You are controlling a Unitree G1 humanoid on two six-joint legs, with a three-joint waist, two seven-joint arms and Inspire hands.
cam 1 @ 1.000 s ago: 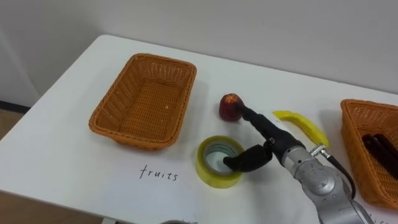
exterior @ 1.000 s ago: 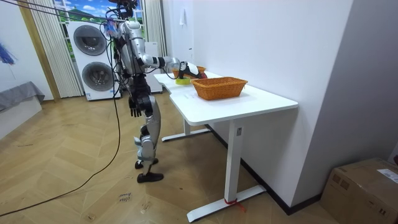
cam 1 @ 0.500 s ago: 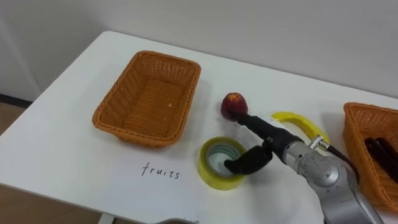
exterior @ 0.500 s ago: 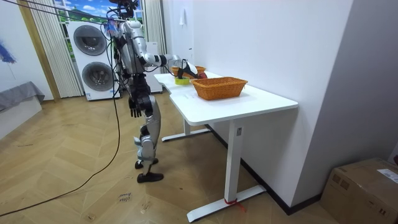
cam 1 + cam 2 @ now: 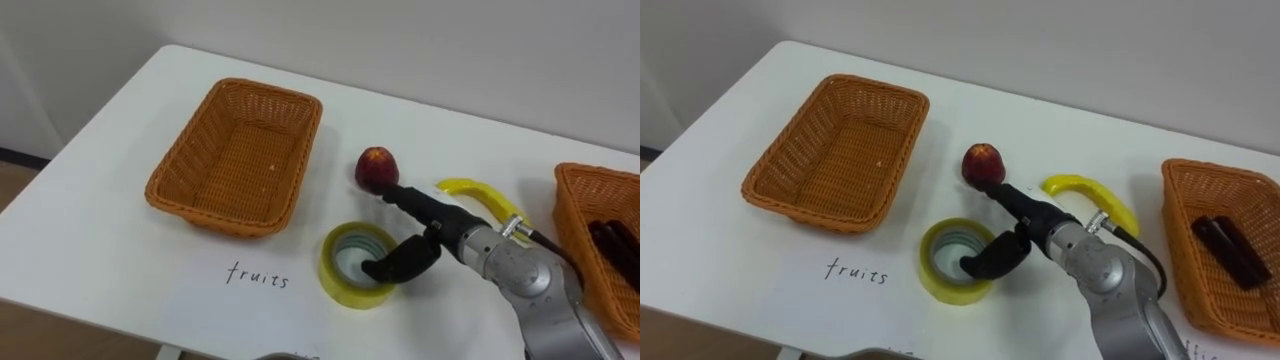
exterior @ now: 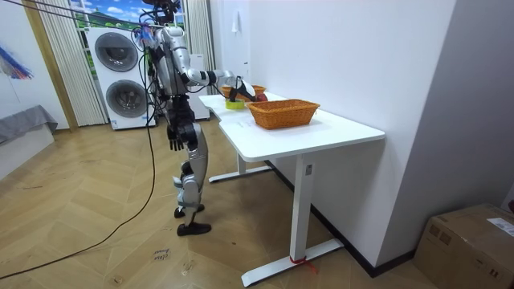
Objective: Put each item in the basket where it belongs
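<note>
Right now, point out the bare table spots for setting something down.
Free: the table corner before the left basket, and the strip behind the apple. Crowded: the middle, where tape roll, banana and robot hand cluster.

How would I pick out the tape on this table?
On the white table, look right of the left basket, near the front edge. The tape is a flat, hollow yellow ring, unlike the red apple and curved banana behind it.

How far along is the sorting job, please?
Done: a dark item lies in the right wicker basket. In hand: nothing; the open right hand reaches toward the red apple. Left: apple, yellow banana and yellow tape roll on the white table; the left wicker basket is empty.
</note>
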